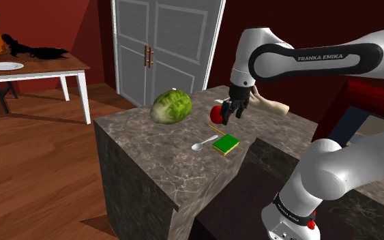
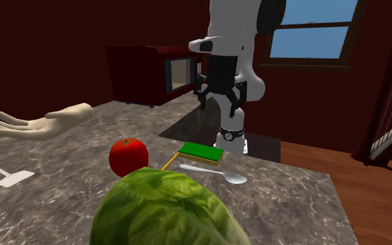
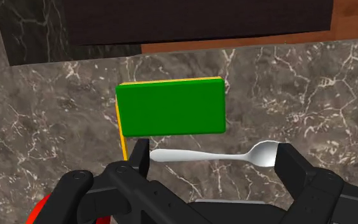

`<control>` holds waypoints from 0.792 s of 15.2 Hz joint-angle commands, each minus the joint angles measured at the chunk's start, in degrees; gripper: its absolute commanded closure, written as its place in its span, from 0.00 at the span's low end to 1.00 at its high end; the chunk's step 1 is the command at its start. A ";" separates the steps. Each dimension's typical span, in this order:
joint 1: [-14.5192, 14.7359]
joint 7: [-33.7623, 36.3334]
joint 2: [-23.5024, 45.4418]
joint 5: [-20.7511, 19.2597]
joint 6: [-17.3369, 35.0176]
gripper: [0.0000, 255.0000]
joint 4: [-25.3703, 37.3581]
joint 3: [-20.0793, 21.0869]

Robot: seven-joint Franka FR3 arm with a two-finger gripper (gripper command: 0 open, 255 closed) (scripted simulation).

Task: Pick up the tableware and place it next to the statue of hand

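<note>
A small pale spoon [image 1: 201,145] [image 2: 218,174] lies flat on the marble counter [image 1: 142,146], right beside a green-topped sponge [image 1: 226,144] [image 2: 201,152]. My black gripper [image 1: 227,114] [image 2: 220,101] hangs open some way above them. In the wrist view the gripper [image 3: 213,158] looks straight down on the spoon [image 3: 215,154], whose length runs across between the two spread fingers, with the sponge [image 3: 171,108] just beyond. The pale hand statue [image 1: 271,104] [image 2: 37,124] lies at the counter's far side, partly behind the arm in the shoulder view.
A red tomato [image 2: 128,156] and a big green lettuce [image 1: 171,107] [image 2: 163,212] sit near the spoon. A spatula [image 2: 6,175] lies by the statue. A red microwave [image 2: 156,73] stands on the counter. A white table with a plate [image 1: 3,66] is off to the shoulder view's left.
</note>
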 commanded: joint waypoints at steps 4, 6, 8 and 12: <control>1.75 2.36 5.44 1.16 13.15 0.00 -3.75 2.41; 2.36 3.49 8.56 1.42 18.44 0.00 -4.43 3.57; 2.86 4.72 12.05 1.43 23.69 0.00 -4.71 4.78; 3.28 7.74 19.93 0.41 33.85 0.00 -4.06 7.43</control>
